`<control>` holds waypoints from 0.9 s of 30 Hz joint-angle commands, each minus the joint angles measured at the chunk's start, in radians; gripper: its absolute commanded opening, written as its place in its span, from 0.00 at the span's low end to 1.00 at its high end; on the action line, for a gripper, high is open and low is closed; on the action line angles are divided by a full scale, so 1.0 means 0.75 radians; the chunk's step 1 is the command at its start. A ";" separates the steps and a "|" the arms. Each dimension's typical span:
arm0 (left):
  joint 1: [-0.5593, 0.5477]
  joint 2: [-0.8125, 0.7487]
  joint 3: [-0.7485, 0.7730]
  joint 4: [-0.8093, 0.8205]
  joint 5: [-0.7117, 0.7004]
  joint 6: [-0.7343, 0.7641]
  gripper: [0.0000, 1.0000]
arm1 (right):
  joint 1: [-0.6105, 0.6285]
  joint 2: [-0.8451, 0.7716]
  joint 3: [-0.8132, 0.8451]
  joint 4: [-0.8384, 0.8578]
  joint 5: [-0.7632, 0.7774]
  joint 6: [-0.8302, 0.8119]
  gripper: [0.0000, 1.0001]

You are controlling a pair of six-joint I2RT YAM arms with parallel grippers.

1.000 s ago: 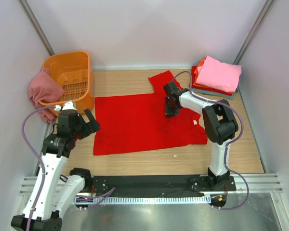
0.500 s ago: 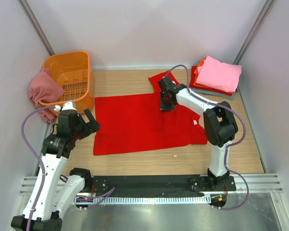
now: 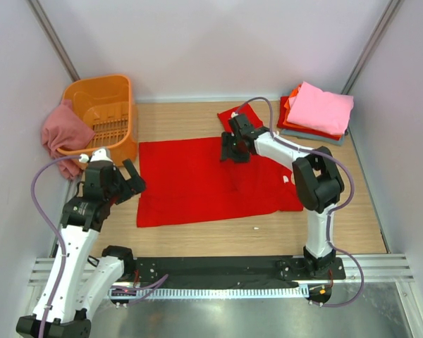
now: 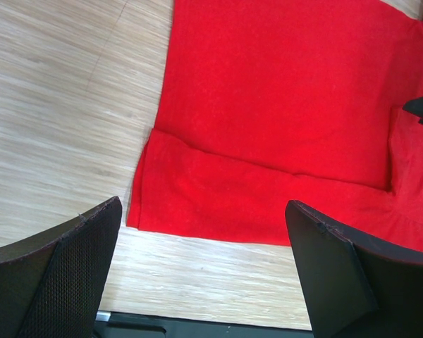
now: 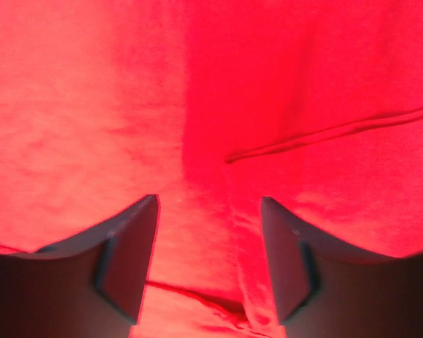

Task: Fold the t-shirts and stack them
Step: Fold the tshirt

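Wood table (image 3: pixel 197 243): folded stack (image 3: pixel 317 111) to R of right gripper (image 3: pixel 228 151), which is spread, gripping nothing, on unfolded red shirt (image 3: pixel 190 183). Left gripper (image 3: pixel 130 177) wide, empty. Rose shirt (image 3: pixel 60 130) pending.

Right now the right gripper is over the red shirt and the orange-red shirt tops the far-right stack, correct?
Wrong on the stack: the light pink shirt tops it, the orange-red shirt lying under it, per the top external view. The right gripper is over the red shirt.
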 commanded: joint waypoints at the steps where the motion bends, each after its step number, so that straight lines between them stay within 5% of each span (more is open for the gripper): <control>1: -0.004 0.017 -0.003 0.057 0.012 0.022 0.99 | 0.003 -0.049 -0.010 0.132 -0.042 -0.019 0.68; 6: -0.008 0.076 -0.011 0.066 0.093 -0.023 0.97 | -0.081 -0.355 -0.199 0.138 0.122 0.006 0.73; 12: -0.144 0.213 -0.097 0.192 0.112 -0.172 0.93 | -0.281 -0.607 -0.580 0.139 -0.076 0.057 0.73; 17: -0.347 0.401 -0.191 0.386 0.051 -0.299 0.93 | -0.287 -0.779 -0.872 0.187 -0.148 0.126 0.73; 27: -0.468 0.580 -0.435 0.612 -0.070 -0.420 0.93 | -0.287 -1.010 -1.257 0.224 -0.068 0.278 0.73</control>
